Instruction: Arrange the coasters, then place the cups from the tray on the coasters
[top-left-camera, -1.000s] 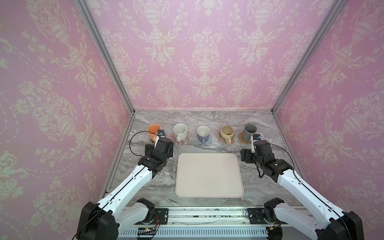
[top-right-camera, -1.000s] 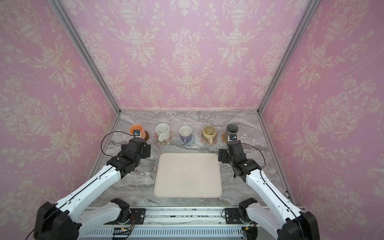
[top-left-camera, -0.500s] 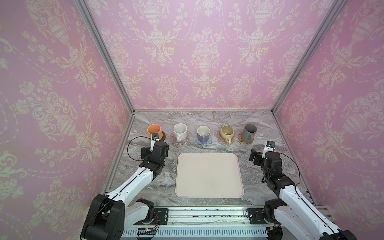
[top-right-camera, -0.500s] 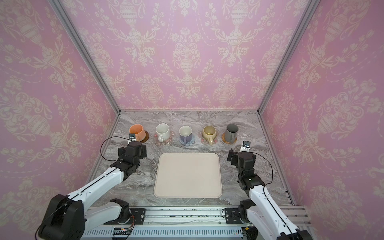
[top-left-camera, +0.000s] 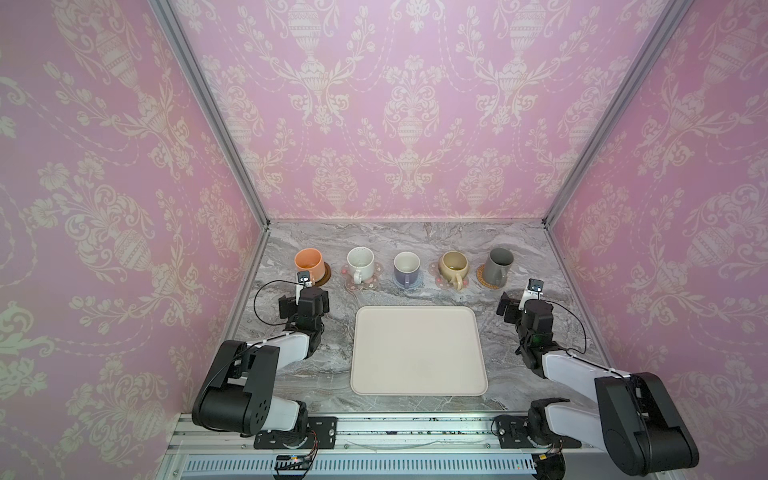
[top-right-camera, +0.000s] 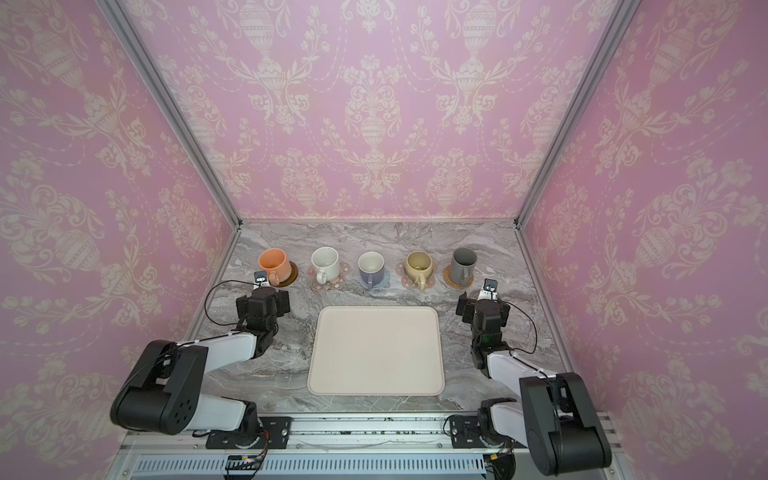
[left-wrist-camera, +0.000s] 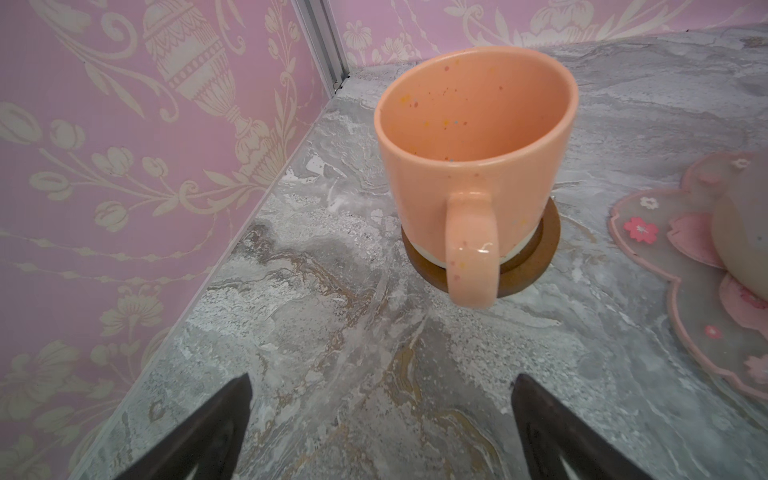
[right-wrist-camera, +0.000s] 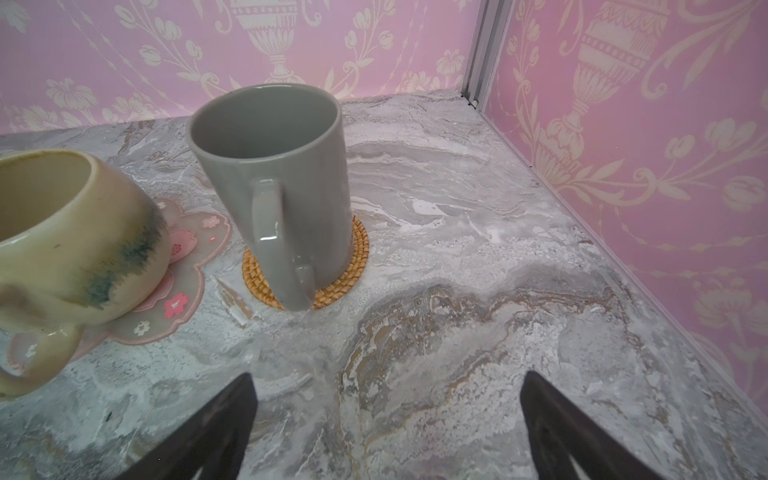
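Cups, five handled mugs, stand in a row along the far edge of the grey marble tabletop (top-left-camera: 536, 257), each on its own coaster. Nearest the far left corner, the orange-peach mug (top-left-camera: 309, 262) sits on the round dark brown coaster (top-left-camera: 326, 273). Next comes the speckled white mug (top-left-camera: 360, 262) on a clear-edged pink flower-shaped coaster (top-left-camera: 376, 283). The lavender mug with white inside (top-left-camera: 406, 270) stands on the round blue crocheted coaster (top-left-camera: 419, 280). The beige-yellow mug (top-left-camera: 454, 266) rests on the second pink flower-shaped coaster (top-left-camera: 437, 281). Nearest the far right corner, the tall dark grey mug (top-left-camera: 498, 266) is on the round woven rattan coaster (top-left-camera: 482, 276).

The large cream-beige rectangular tray (top-left-camera: 417, 353) lies flat mid-surface, closer to the near edge and apart from the row.

The left gripper (left-wrist-camera: 382, 384) faces the orange-peach mug with its jaws spread wide and nothing between them. The right gripper (right-wrist-camera: 386, 378) faces the tall dark grey mug the same way, also holding nothing.

A second ago both grippers were higher up and farther back from those two end mugs. Since then both arms have come lower and folded at either side of the tray. The mugs, coasters and tray lie as they did.
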